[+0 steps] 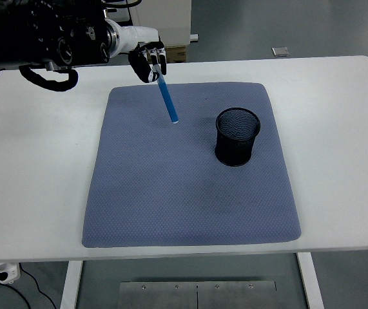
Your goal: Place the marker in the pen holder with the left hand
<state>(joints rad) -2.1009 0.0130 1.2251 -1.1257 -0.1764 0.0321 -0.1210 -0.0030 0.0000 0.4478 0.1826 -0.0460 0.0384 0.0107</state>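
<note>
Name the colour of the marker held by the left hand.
Blue marker, clearest in the head view.

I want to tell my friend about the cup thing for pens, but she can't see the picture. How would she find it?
Look at the big white table, then at the blue-grey mat spread across its middle. On the mat's right side stands the pen holder, upright and empty. It is the only black mesh cup there; the blue marker hangs in the left hand, up and to its left.
</note>
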